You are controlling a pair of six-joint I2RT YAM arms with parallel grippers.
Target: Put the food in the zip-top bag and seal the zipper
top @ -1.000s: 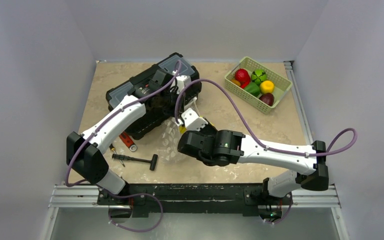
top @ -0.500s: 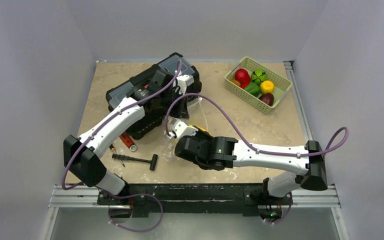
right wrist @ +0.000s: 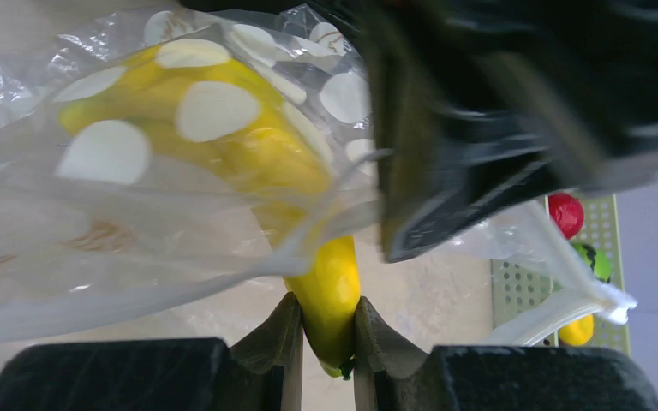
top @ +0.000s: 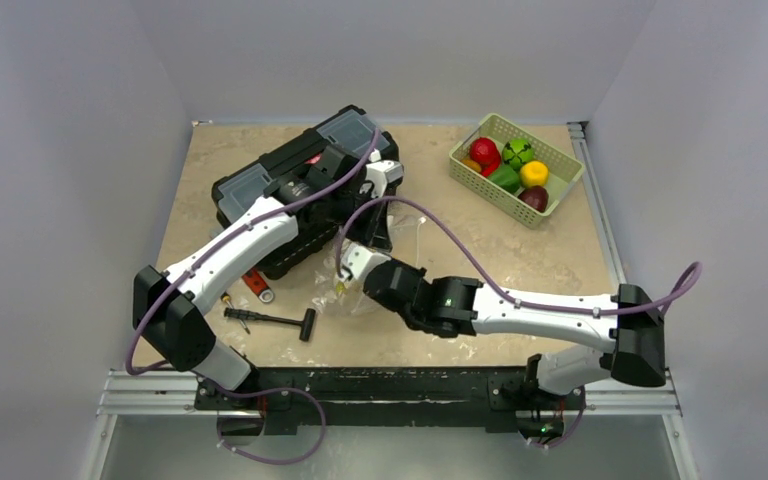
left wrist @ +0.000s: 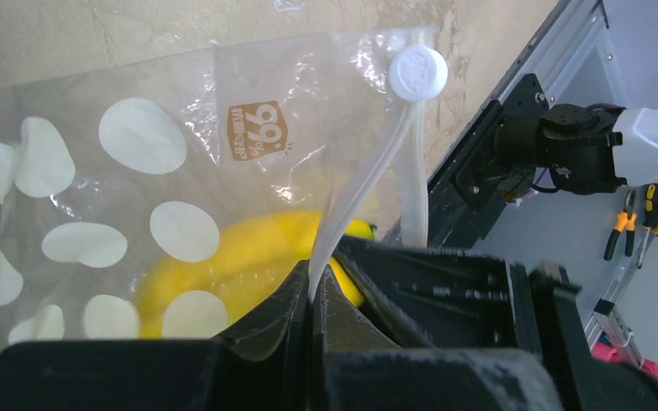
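Observation:
The zip-top bag [left wrist: 137,171], clear with white dots, hangs by its mouth from my left gripper [left wrist: 315,291], which is shut on the whitish zipper [left wrist: 368,197]. A yellow banana [right wrist: 330,291] lies partly inside the bag [right wrist: 94,240], its stem end sticking out between the fingers of my right gripper [right wrist: 326,330], which is shut on it. From above, the left gripper [top: 377,230] is just beyond the right gripper [top: 345,275] at mid-table. More food [top: 505,165], red, green and yellow, sits in the pale green basket [top: 560,185].
A black toolbox [top: 280,185] stands at the left rear, under the left arm. A black T-handled tool [top: 270,320] and a red-handled tool [top: 257,285] lie at the near left. The basket is at the far right.
My right gripper has moved left and nearer with the banana, which now sits deeper in the bag. My left wrist has shifted slightly right, still holding the zipper.

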